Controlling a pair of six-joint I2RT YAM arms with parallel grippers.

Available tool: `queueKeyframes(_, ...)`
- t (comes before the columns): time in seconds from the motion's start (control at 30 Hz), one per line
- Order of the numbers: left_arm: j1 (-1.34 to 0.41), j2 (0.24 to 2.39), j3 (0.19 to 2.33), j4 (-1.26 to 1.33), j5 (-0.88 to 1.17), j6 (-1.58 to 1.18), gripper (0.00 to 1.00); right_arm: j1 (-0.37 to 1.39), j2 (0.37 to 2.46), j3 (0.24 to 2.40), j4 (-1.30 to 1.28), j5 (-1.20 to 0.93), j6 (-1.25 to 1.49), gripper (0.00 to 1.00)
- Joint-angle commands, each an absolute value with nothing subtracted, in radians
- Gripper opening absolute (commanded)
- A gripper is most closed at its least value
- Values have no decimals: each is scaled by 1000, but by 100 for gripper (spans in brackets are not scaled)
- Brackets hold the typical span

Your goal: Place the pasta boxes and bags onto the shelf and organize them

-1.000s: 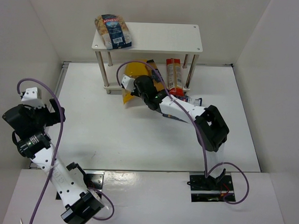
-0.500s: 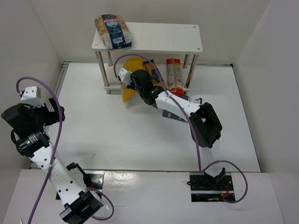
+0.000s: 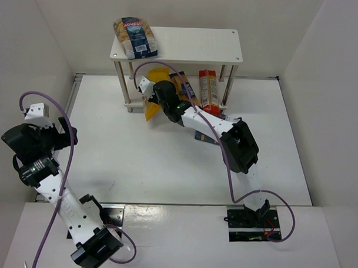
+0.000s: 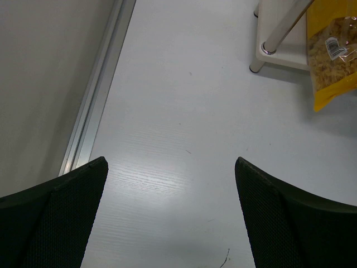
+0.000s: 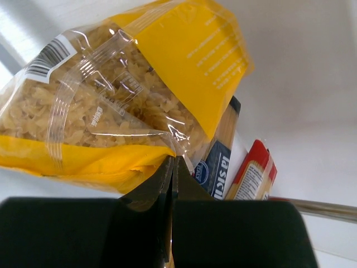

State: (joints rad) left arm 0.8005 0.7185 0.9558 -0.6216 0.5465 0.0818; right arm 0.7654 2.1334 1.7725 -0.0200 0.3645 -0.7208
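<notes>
the right gripper (image 5: 172,163) is pinched tight on the edge of the yellow pasta bag (image 5: 139,89), which hangs at the near-left corner of the shelf (image 3: 194,45), partly under its top board. just right of it, the yellow-blue spaghetti pack (image 3: 184,87) and the red-orange spaghetti pack (image 3: 209,91) lie on the lower board. the clear bag (image 3: 135,37) rests on the left end of the top board. far left, the left gripper (image 4: 170,163) gapes wide over the table (image 4: 167,84).

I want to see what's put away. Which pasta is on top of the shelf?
The clear bag with the dark-blue label, lying on the shelf's top board, left end. The yellow bag, red-orange pack and yellow-blue pack are lower down.
</notes>
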Motion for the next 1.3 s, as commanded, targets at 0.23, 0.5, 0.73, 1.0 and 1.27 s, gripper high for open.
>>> queueKeyframes(0.23,798,716,992,-603,552,115,100,759,2198,1894,81,399,-704,0)
queueKeyframes(0.5,798,716,992,-603,561,115,100,759,2226,1940,52,410,-695,0)
queueKeyframes(0.73,798,716,1011,-623,561,146,100,759,2235,1917,63,440,-696,0)
queueKeyframes(1.0,798,767,1042,-614,594,144,100,759,2266,1973,26,454,-657,0)
queueKeyframes(1.27,788,776,1032,-604,584,155,100,759,2287,2031,-28,454,-634,13)
